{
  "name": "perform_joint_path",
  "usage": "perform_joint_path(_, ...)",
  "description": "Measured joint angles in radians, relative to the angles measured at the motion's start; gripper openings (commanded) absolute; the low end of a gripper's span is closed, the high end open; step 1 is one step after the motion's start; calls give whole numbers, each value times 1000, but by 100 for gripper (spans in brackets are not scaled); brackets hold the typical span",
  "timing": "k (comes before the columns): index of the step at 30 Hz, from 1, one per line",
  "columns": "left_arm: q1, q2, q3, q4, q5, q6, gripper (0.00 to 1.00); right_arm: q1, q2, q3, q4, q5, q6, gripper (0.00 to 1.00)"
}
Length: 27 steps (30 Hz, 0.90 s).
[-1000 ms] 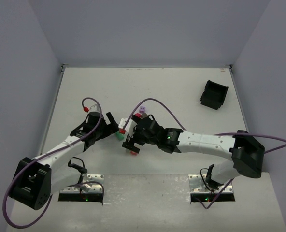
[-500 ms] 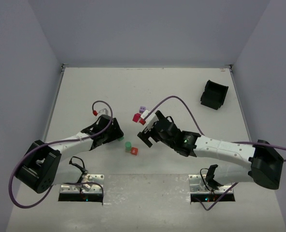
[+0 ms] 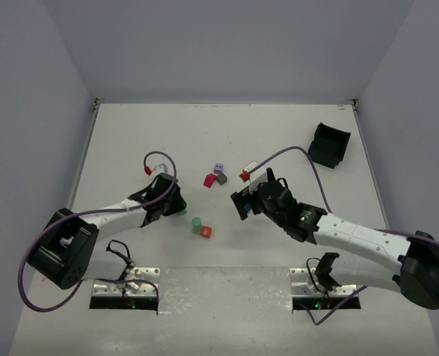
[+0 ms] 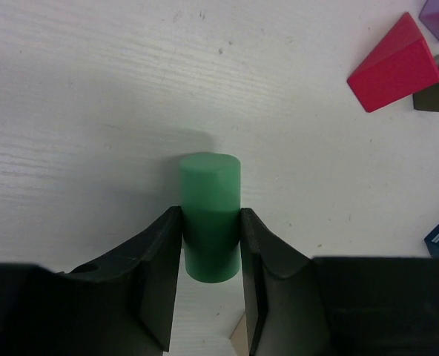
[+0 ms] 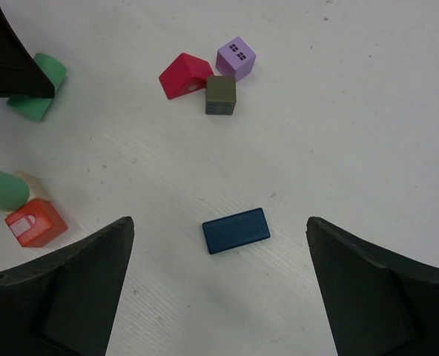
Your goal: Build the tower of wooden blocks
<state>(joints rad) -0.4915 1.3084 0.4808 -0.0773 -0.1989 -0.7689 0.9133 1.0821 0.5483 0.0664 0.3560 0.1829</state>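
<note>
My left gripper (image 4: 210, 222) is shut on a green cylinder (image 4: 209, 211) lying on the white table, with a finger pressed against each side of it. In the top view this left gripper (image 3: 176, 207) sits left of a second green cylinder (image 3: 196, 223) and a small red block (image 3: 205, 231). My right gripper (image 5: 219, 222) hangs wide open above a flat blue block (image 5: 236, 230) and touches nothing. A red roof block (image 5: 184, 75), a purple cube (image 5: 236, 57) and an olive cube (image 5: 221, 95) cluster further back. No finished tower is in view; the blocks rest singly, except the second green cylinder, which stands on a tan block.
A black bin (image 3: 328, 144) stands at the back right of the table (image 3: 145, 133). A tan block (image 5: 30, 182) lies under the second green cylinder (image 5: 1, 187) and beside the red block (image 5: 35, 222). Purple cables loop over both arms.
My left gripper has closed from wide open onto the green cylinder. The right arm has pulled back to the right, away from the block cluster, staying open.
</note>
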Motion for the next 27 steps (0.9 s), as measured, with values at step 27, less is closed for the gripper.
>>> perform_joint_path(27, -53, -224, 254, 50, 804, 936, 0, -177, -188, -131, 182, -566, 198, 99)
